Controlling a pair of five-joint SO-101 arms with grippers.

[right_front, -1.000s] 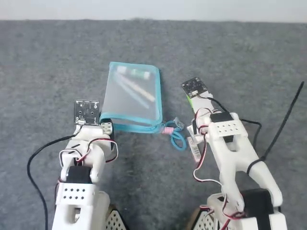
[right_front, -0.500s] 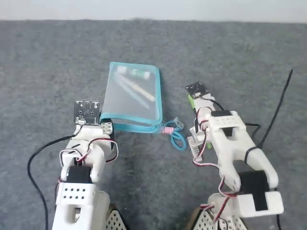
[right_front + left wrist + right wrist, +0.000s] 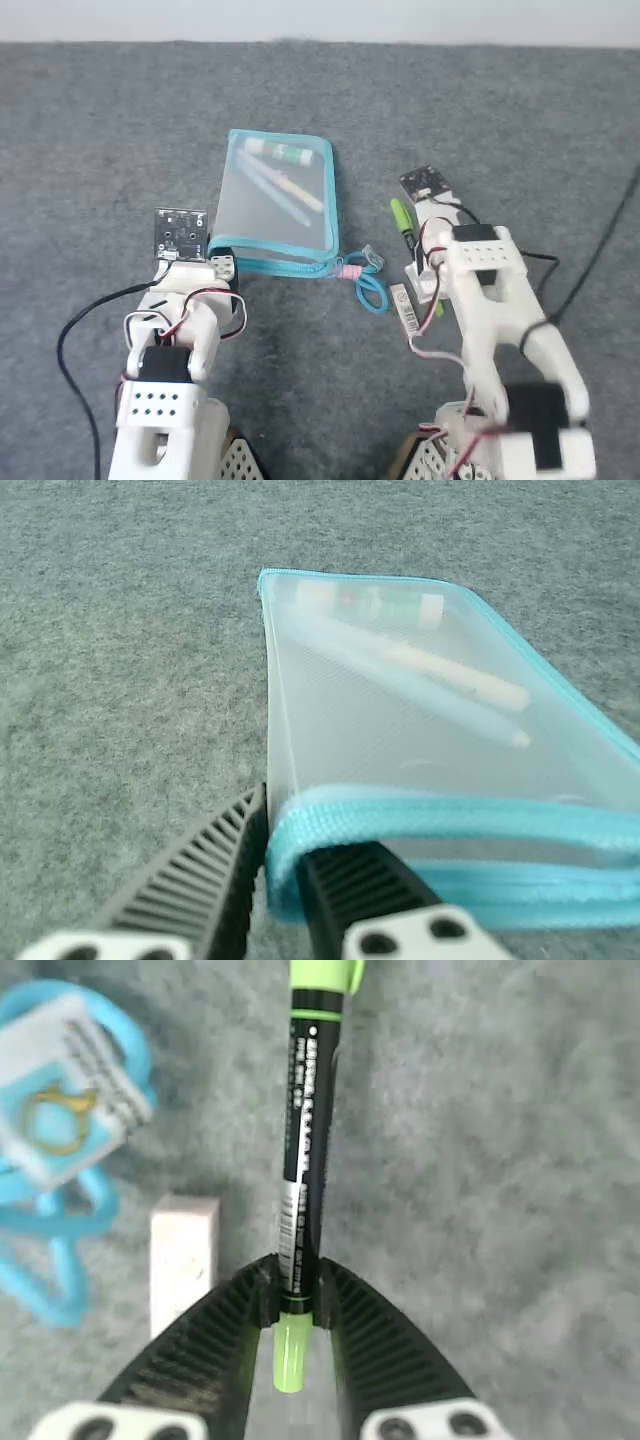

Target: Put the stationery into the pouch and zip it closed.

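Over on the left, the left tool [image 3: 283,835] is clenched on the near corner of the pouch [image 3: 420,730], one finger on each side of its teal zip edge. The pouch lies flat on the grey desk [image 3: 100,120], with pens [image 3: 288,188] and a glue stick [image 3: 278,151] showing through its clear side. Just right of it a blue loop [image 3: 372,290] trails from the zip end, and a white eraser [image 3: 404,312] lies near that. Farther right, the right tool [image 3: 297,1295] is grasping a green marker [image 3: 308,1130] near its tail, apart from the pouch.
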